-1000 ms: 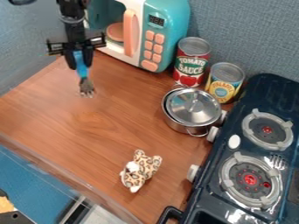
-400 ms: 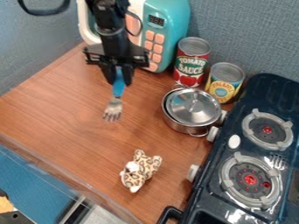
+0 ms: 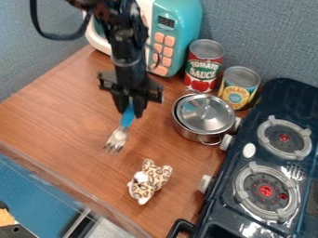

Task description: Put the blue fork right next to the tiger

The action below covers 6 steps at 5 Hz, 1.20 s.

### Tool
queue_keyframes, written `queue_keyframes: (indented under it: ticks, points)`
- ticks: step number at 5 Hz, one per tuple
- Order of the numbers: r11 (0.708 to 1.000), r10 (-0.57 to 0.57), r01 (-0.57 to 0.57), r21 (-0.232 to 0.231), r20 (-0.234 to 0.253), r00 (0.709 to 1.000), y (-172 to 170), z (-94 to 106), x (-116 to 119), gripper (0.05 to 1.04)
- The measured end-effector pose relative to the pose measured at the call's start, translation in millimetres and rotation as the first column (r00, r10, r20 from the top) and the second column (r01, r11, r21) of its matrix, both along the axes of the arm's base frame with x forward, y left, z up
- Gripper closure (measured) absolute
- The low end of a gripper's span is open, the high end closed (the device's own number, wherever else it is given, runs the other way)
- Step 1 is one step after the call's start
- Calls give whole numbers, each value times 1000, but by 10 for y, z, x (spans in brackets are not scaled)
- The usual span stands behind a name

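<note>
The gripper [image 3: 131, 111] hangs over the middle of the wooden counter, left of the steel pot, shut on the blue handle of the fork. The fork [image 3: 116, 135] points down and slightly left, its metal tines lowest. Toward the counter's front lies the spotted plush tiger [image 3: 149, 181], below and to the right of the tines in the view and apart from them. Whether the tines touch the wood I cannot tell.
A lidded pot [image 3: 203, 116] stands right of the gripper, with two cans [image 3: 203, 65] behind it. The toy microwave [image 3: 174, 37] is at the back, the stove [image 3: 267, 167] along the right. A clear edge [image 3: 68, 186] borders the counter's front left.
From near the back left, the gripper has come toward the front and right with the fork held, nearer the tiger. The fork's tines have swung leftward. The tiger has not moved.
</note>
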<state>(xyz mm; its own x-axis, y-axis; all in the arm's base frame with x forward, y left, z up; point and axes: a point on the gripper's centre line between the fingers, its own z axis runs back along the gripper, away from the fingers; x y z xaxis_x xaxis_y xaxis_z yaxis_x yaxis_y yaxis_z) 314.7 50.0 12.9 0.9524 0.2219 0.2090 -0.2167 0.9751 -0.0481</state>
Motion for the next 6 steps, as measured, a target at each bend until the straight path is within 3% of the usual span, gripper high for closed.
queue_keyframes:
  ticks: [1,3,4,5,6]
  points:
    - [998,-47,47,33,-16,999,-92,-107,-89,720]
    - [993,-107,110,36,-79,991,-209,-416,-170,720]
    - [990,-127,131,43,-82,989,-209,-443,-161,646]
    - [991,-108,116,64,-114,988,-194,-498,-177,331]
    - [992,-110,117,53,-123,986,-213,-490,-217,93]
